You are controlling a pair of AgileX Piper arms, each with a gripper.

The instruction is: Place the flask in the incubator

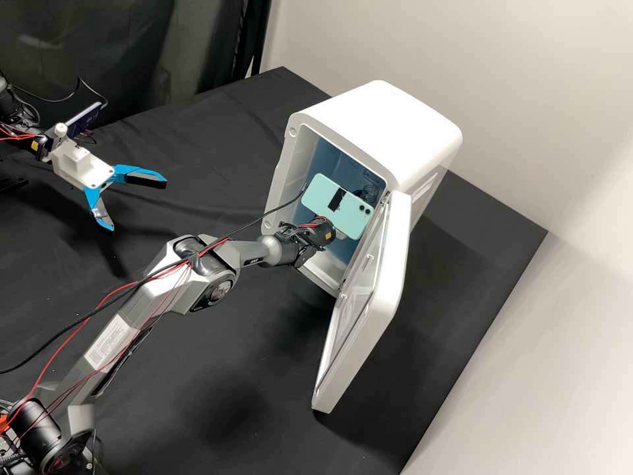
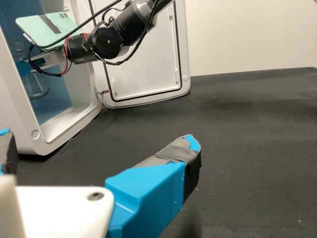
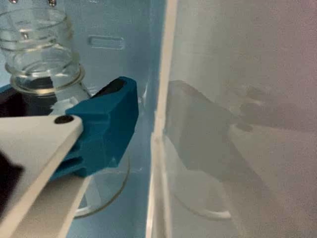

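My right gripper (image 3: 54, 94) is closed on the neck of the flask (image 3: 42, 49), gripping the glass just under the collar. The flask sits at 12 o'clock from my wrist, long axis upright, inside the incubator (image 1: 395, 125). I cannot tell whether its base touches the blue floor. The door (image 1: 369, 310) hangs open. My left gripper (image 1: 132, 201) hovers well apart at the incubator's 9 o'clock, spread wide and empty, so I judge the release falls to my right.
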